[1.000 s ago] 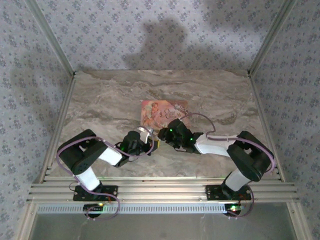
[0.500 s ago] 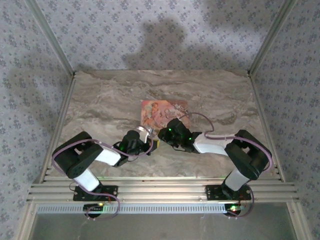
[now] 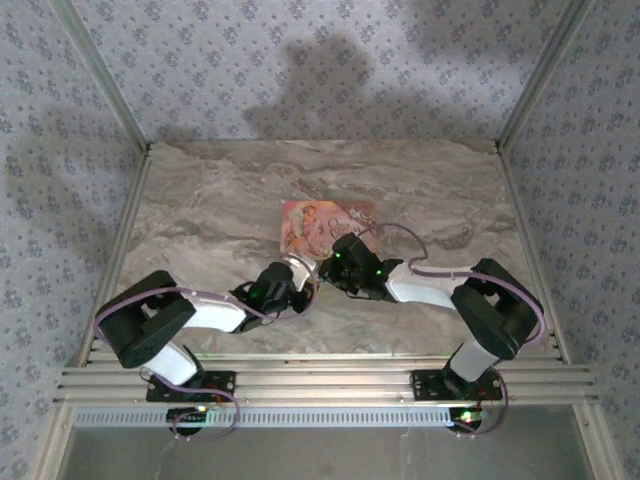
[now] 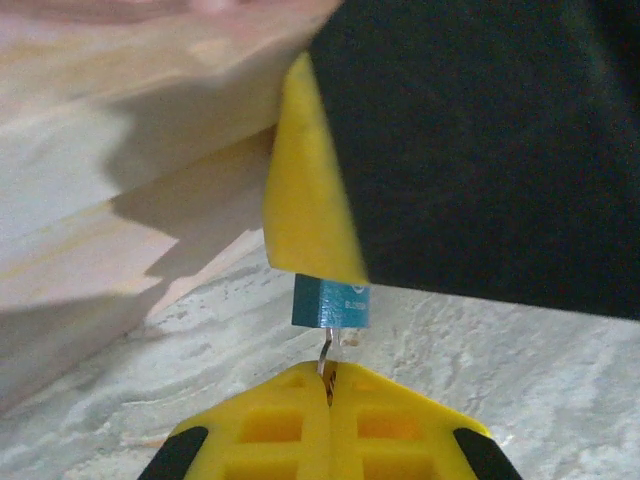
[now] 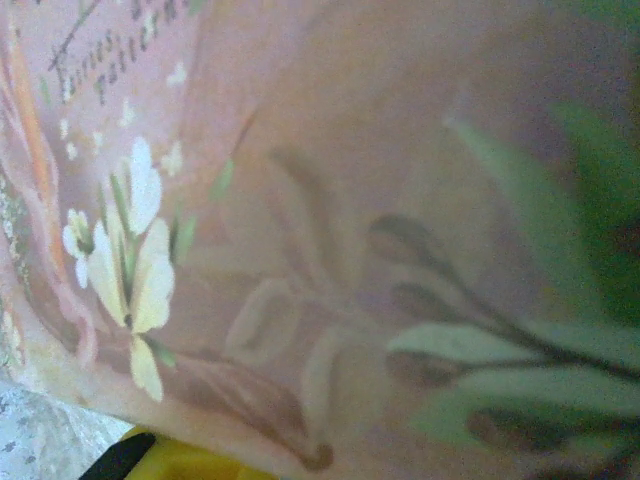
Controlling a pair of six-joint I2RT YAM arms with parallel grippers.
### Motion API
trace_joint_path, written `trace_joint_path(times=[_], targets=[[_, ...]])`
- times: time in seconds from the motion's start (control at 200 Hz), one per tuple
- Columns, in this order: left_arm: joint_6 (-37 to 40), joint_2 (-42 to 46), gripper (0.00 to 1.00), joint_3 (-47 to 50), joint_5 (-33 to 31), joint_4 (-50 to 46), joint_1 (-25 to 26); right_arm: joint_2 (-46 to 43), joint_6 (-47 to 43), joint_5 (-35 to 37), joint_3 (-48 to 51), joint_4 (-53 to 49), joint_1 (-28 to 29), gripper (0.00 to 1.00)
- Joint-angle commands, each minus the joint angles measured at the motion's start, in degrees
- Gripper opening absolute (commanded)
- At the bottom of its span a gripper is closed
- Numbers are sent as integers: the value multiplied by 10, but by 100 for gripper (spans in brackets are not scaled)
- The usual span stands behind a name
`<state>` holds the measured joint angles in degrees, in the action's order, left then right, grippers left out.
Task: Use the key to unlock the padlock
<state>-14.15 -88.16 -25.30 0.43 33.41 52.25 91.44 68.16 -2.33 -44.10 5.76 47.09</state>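
1. The left claw (image 4: 327,372) is pressing its fingers fully together on a thin metal stem, which I am taking to be the key (image 4: 326,350).
2. The padlock (image 4: 331,303) is sitting just above that claw's tips, off the counter (image 4: 520,370). It is touching the yellow pad (image 4: 305,200) of the right claw (image 3: 323,267); I cannot tell how far that claw is parted.
3. The pink box (image 5: 300,200) is lying just beyond the right claw, close against its camera.
4. The stem is looking slightly crooked where it is meeting the padlock, so an off-axis twist could bend it or lever the padlock off the pad.
5. The pinch is covering very little metal, so the key may slip instead of turning.
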Motion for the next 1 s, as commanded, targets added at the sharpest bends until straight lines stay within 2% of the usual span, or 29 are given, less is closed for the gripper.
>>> trace_joint_path(times=[0.0,0.125,0.205,0.305,0.44,0.565,0.72,0.814,0.994], targets=[[100,19,0,-46,-65,-57,44,-3,20,-30,-22,-44,2,0],[155,18,0,-58,-139,-88,70,-3,18,-34,-30,-72,4,1],[184,16,0,-65,-161,-100,81,-1,23,-39,-30,-77,3,5],[193,15,0,-60,-160,-94,85,0,27,-41,-31,-77,5,20],[174,14,0,-50,-137,-70,82,-5,32,-35,-30,-75,8,47],[151,12,0,-45,-130,-52,80,-12,34,-27,-28,-75,11,58],[141,17,0,-41,-129,-42,79,-19,32,-19,-24,-77,12,59],[115,27,0,-36,-92,-35,61,-20,37,-19,-16,-60,12,59],[87,49,0,-19,-73,-21,46,-31,48,-8,0,-39,15,59]])
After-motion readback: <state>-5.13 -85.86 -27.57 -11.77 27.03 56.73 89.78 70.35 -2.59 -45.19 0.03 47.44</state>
